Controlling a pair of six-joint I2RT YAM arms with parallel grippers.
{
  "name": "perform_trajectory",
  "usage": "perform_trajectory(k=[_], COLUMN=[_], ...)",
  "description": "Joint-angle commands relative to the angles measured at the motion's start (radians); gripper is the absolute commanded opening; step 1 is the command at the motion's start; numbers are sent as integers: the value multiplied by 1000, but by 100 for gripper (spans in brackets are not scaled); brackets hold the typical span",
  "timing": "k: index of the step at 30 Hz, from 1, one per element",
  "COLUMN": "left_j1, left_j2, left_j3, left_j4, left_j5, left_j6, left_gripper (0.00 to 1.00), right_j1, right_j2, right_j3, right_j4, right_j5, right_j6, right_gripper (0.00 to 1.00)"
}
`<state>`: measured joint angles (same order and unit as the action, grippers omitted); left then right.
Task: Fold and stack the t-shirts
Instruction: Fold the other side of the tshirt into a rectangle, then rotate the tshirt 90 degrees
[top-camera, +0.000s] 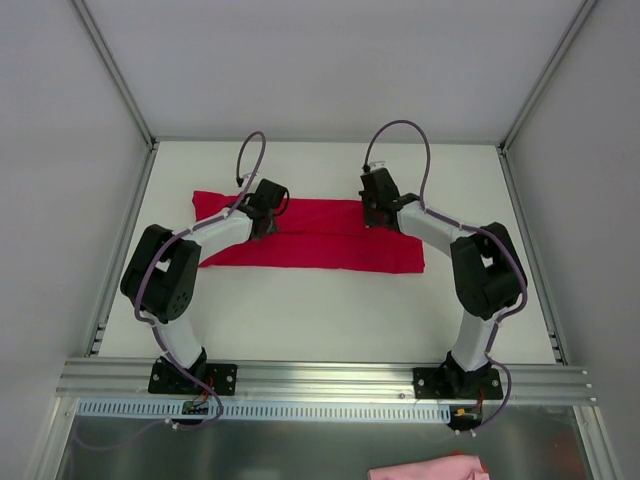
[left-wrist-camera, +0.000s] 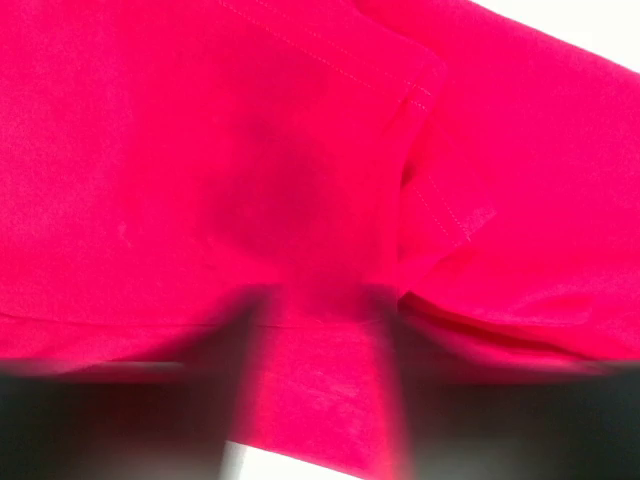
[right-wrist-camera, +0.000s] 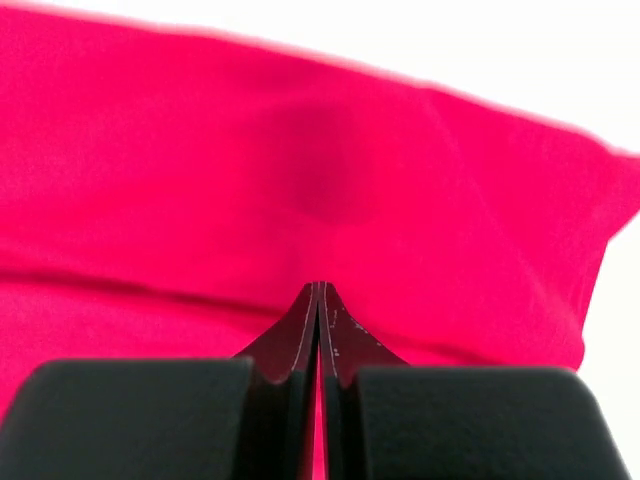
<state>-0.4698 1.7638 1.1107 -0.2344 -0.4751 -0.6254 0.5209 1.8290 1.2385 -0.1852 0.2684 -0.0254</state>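
A crimson t-shirt (top-camera: 330, 248) lies on the white table, folded into a long strip running left to right. My left gripper (top-camera: 262, 226) is down on the strip's left part. In the left wrist view the t-shirt (left-wrist-camera: 200, 150) fills the frame, and my left gripper (left-wrist-camera: 318, 310) is open with its blurred dark fingers either side of a band of cloth. My right gripper (top-camera: 378, 218) is down on the strip right of its middle. The right wrist view shows my right gripper (right-wrist-camera: 318, 290) with its tips pressed together on the t-shirt (right-wrist-camera: 300, 150), closed on nothing near a fold line.
Grey walls and aluminium rails (top-camera: 300, 378) frame the table (top-camera: 320, 320). A paler pink cloth (top-camera: 430, 468) lies below the near rail at the bottom right. White table shows past the cloth's far edge in the right wrist view.
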Motion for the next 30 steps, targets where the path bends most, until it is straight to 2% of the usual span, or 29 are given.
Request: perform_trajectory(k=[1,2,10,19,30], left_j1=[10,11,23,26,46], left_j2=[2,2,85,148,184], left_j3=[40,49,109,126,129], left_j4=[12,3,-71,-82,-69], left_j5=[-22,-37,-36,-14,56], left_j6=[7,7,-36,-68,-73], left_gripper=[16,0,0,0,0], right_j1=[-33,-38,-68,-79,-81], right_j2=[38,42,43,35,42], right_j3=[96,98,76,-33,-125], right_j4=[20,24,7,81,92], right_j5=[-54,-51,-40,-55,-87], right_j6=[-37,-41,-70,-65,-27], right_gripper=[1,1,1,1,1])
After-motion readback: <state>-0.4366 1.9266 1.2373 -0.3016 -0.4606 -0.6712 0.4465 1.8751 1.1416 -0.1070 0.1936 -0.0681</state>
